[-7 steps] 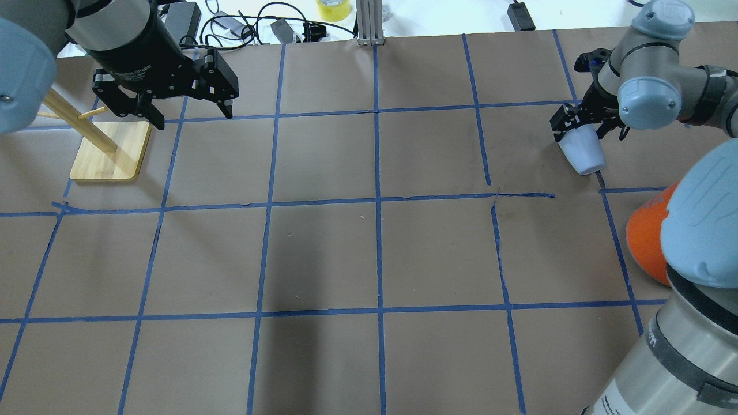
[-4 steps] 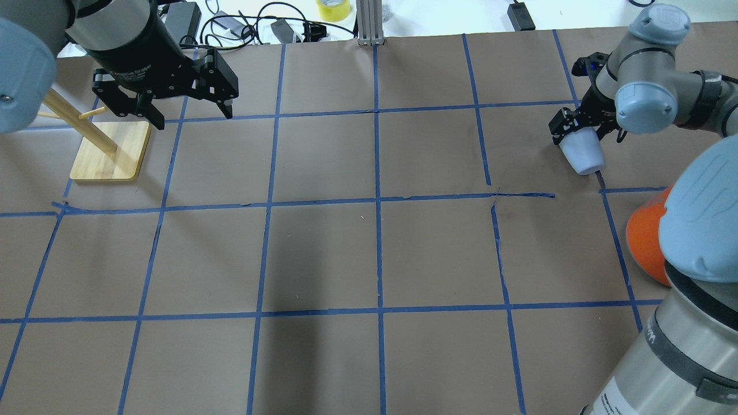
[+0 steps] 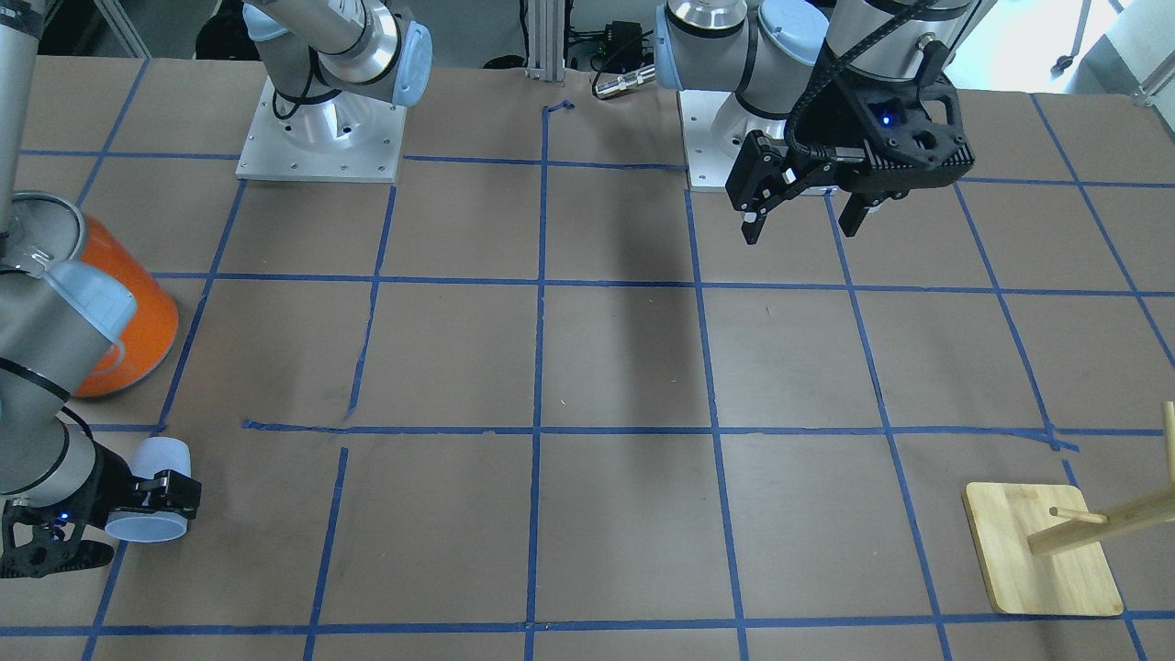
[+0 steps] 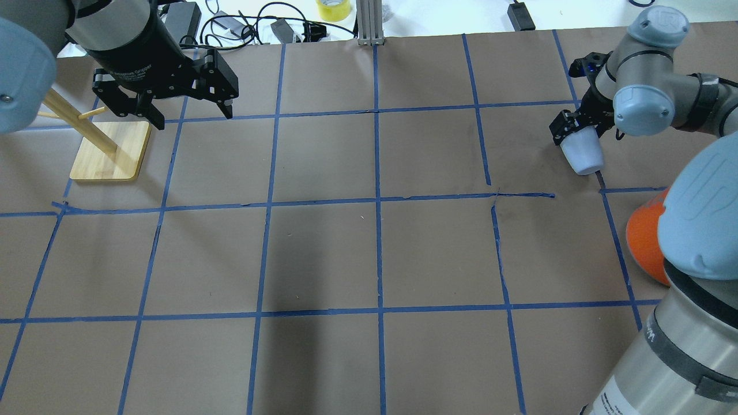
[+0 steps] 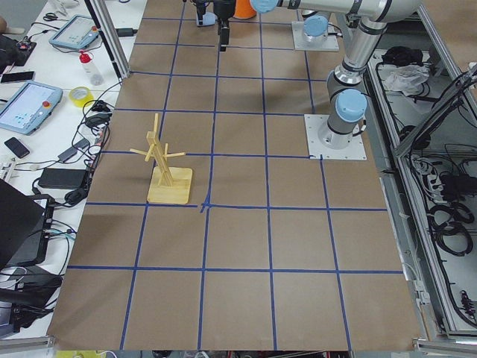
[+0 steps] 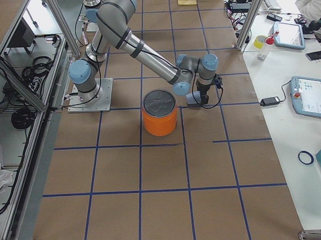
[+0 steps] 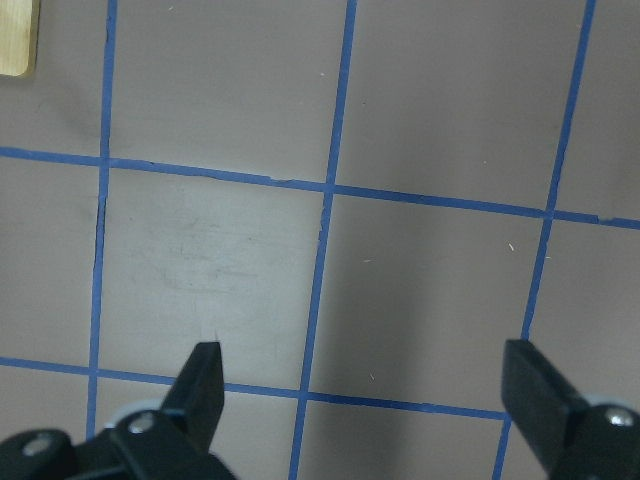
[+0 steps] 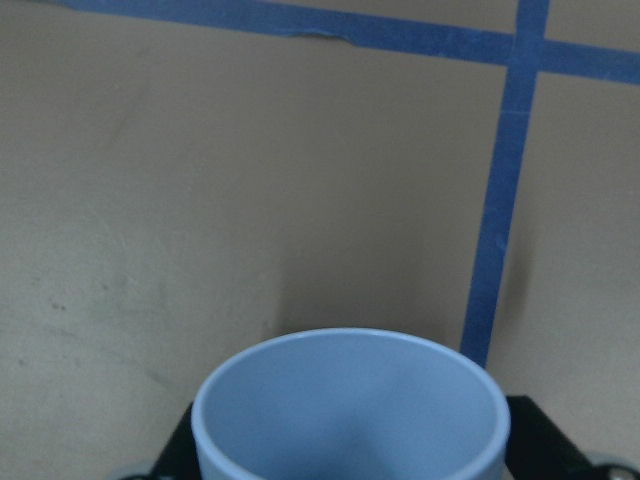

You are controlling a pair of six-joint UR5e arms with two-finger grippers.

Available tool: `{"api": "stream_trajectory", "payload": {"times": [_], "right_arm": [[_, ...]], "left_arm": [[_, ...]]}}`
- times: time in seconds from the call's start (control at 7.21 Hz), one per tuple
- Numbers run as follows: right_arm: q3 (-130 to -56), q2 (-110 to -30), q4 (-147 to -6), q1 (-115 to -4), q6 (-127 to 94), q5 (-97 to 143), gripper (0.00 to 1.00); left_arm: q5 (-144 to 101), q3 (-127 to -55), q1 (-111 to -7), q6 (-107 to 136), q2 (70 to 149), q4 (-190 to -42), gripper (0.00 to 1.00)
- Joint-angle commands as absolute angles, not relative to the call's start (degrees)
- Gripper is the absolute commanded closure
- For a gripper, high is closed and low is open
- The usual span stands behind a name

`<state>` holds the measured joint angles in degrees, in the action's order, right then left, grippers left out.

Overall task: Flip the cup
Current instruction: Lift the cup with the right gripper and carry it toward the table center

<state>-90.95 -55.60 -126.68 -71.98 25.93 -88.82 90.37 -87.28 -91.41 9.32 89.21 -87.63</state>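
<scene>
At far left, wooden stand (image 4: 109, 151) is standing on the taped table (image 4: 323, 253); left gripper (image 4: 193, 118) is hovering beside it, jaws gaping wide, holding nothing. At far right, right gripper (image 4: 579, 134) is open around the cup (image 4: 583, 155) near its rim, cup tilting; orange can (image 4: 643, 236) is sitting nearby.

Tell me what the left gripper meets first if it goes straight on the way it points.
Most likely the papered table; the left gripper is open, and its wrist view shows nothing else ahead.
</scene>
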Motion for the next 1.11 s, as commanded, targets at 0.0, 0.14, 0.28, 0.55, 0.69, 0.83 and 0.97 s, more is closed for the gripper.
{"api": "stream_trajectory", "payload": {"times": [0.0,0.14,0.28,0.55,0.69,0.83,0.97], "right_arm": [[-91.1,-55.5,-126.4,-72.0,26.1,-88.6,0.08],[-91.1,-55.5,-126.0,-72.0,27.3,-88.4,0.39],[-91.2,-55.5,-125.9,-72.0,29.0,-88.5,0.55],[-91.2,-56.2,-125.6,-72.0,28.9,-88.9,0.66],[-91.2,-56.2,-125.6,-72.0,28.9,-89.0,0.69],[-91.1,-56.7,-125.5,-72.1,29.0,-88.9,0.71],[-91.1,-59.0,-123.9,-72.9,29.7,-88.2,0.71]], "left_arm": [[90.4,-87.3,-91.4,9.3,89.2,-87.6,0.00],[90.4,-87.3,-91.4,9.4,89.2,-87.6,0.00],[90.4,-87.3,-91.4,9.4,89.2,-87.6,0.00],[90.4,-87.2,-91.4,9.5,89.2,-87.5,0.00],[90.4,-87.2,-91.4,9.6,89.2,-87.5,0.00],[90.4,-87.2,-91.4,9.7,89.2,-87.5,0.00],[90.4,-87.3,-91.4,9.8,89.2,-87.5,0.00]]}}
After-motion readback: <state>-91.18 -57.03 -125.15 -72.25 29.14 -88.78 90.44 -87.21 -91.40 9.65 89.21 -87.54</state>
